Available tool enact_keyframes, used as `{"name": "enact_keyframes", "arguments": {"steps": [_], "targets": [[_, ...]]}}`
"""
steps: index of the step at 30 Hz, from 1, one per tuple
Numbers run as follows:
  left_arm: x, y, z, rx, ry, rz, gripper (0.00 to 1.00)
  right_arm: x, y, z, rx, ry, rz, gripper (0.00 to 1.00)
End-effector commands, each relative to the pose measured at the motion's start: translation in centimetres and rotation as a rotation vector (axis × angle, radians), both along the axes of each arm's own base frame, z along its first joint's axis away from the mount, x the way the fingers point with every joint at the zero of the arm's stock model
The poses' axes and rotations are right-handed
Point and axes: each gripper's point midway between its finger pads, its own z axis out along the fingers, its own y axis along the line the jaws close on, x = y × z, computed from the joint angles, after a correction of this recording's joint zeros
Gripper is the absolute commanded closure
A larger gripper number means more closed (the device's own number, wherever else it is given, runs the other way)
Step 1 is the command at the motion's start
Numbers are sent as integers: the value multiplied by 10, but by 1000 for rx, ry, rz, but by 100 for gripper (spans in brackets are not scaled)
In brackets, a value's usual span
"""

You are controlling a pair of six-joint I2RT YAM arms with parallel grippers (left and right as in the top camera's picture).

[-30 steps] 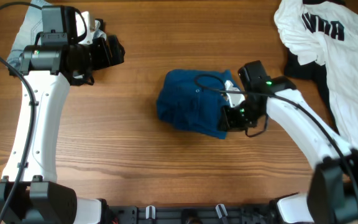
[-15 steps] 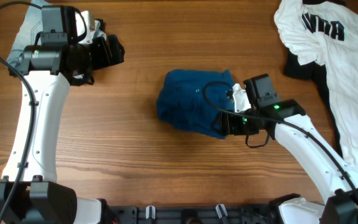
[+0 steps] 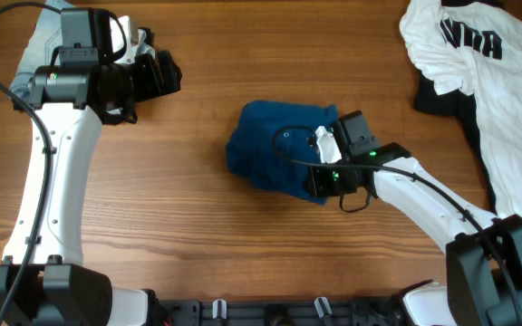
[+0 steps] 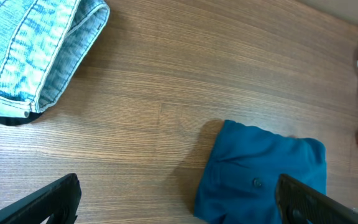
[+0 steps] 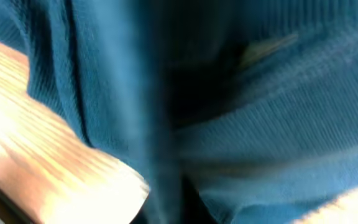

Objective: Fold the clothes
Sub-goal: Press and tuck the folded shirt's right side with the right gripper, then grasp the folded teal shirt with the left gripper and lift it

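Right gripper [image 3: 321,181] was recorded at the right-hand lower edge of the dark-blue shirt [image 3: 275,154], jaws closed. Whether cloth was pinched between them could not be told: the fingers were not made out in the right wrist view, which was filled with blurred folds of blue fabric [image 5: 260,124] and a strip of table [image 5: 36,143] at lower left.

Left gripper [image 3: 157,77] was noted well apart from the shirt, at the upper left of the table [image 3: 198,235], jaws spread fully and nothing held. Its two dark fingers [image 4: 55,199] were seen at the bottom corners of the left wrist view, with the shirt [image 4: 260,174] lying bunched between and beyond them.

The shirt was found as a compact, rumpled bundle near the table's middle.

A white shirt with black lettering [image 3: 488,63] was spread at the upper right corner, with a black piece [image 3: 442,95] showing from under its left edge.

Light-blue denim [image 4: 30,50] was seen at the far upper left.
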Motion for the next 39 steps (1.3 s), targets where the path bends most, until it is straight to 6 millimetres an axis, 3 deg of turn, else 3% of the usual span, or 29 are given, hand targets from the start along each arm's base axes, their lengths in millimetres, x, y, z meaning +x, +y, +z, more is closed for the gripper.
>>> {"name": "enact_keyframes", "arguments": {"steps": [1, 5, 8, 11, 13, 14, 15, 18, 20, 22, 24, 26, 29, 32, 34, 36, 39], "targets": [[2, 2, -1, 17, -3, -8, 0, -1, 2, 33, 27, -9, -30, 96], [2, 2, -1, 17, -3, -8, 0, -27, -8, 59, 9, 71, -79, 96], [2, 2, -1, 17, -3, -8, 0, -50, -16, 63, -17, 143, -98, 96], [3, 2, -1, 17, -7, -8, 0, -70, -27, 35, -100, 231, -121, 96], [3, 2, -1, 17, -6, -8, 0, -84, -23, 15, -86, 316, -105, 96], [2, 2, -1, 17, -3, -9, 0, -88, -19, 13, -66, 345, -87, 86], [1, 2, -2, 27, -3, -24, 0, -87, -16, 13, -50, 352, -87, 70], [0, 1, -3, 28, 5, -27, 0, -58, -10, 35, 14, 253, -110, 51], [-2, -4, -6, 20, 16, -41, 0, -15, -12, 83, 82, 93, -158, 25], [-5, -15, -10, -1, 37, -72, 0, 22, -31, 131, 92, -60, -225, 4], [-8, -30, -16, -18, 62, -122, 0, 48, -58, 166, 70, -171, -309, 1], [-18, -65, -30, -38, 100, -284, 0, 74, -94, 198, 50, -285, -403, 0], [-36, -110, -52, -35, 150, -508, 0, 92, -130, 209, 47, -347, -509, 0], [-68, -157, -79, -24, 218, -779, 0, 100, -164, 205, 22, -358, -586, 0], [-86, -181, -87, -56, 238, -906, 0, 104, -181, 203, 13, -358, -625, 0], [-106, -206, -96, -69, 259, -1026, 0, 107, -190, 200, 13, -359, -639, 0], [-128, -228, -125, 10, 336, -1106, 0, 109, -194, 194, 6, -351, -626, 0]]}}
